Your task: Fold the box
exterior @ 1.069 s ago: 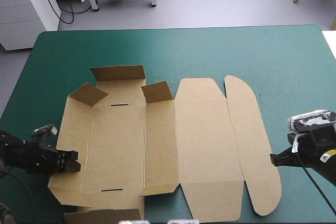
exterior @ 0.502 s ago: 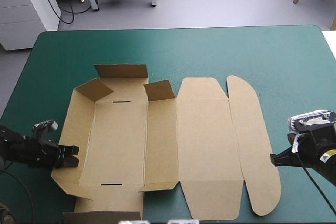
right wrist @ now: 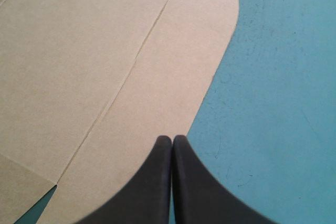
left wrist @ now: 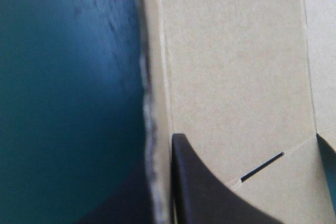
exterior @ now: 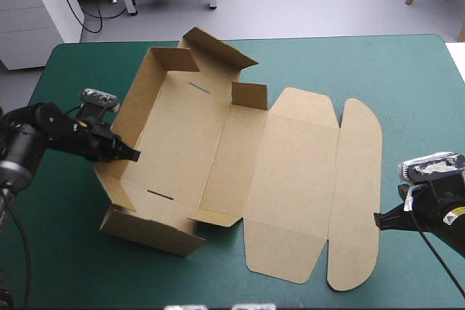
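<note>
Lying left of centre on the teal-green cover point(exterior: 378, 70), the box point(exterior: 182, 143) is sitting partly raised and turned a little askew. Its left wall point(exterior: 142, 92) is standing upright; the far end flap point(exterior: 218, 47) and the near end wall point(exterior: 145, 229) are rising too. The lid panel point(exterior: 290, 172) and the rounded flap point(exterior: 356, 194) are lying flat toward the right. Two slots are showing in the floor, one far point(exterior: 198, 88), one near point(exterior: 161, 194).

The left gripper point(exterior: 131, 155) is reaching in from the left and pinching the left wall, all but closed on the board. In its wrist view one finger point(left wrist: 210, 192) is lying inside the box and the other outside, with the wall's edge between them.

The right gripper point(exterior: 378, 221) is holding nothing, its fingers pressed together in one point. It is waiting at the right, its tip at the rounded flap's near right edge, where board meets cover. Whether it is touching the board cannot be told.
</note>
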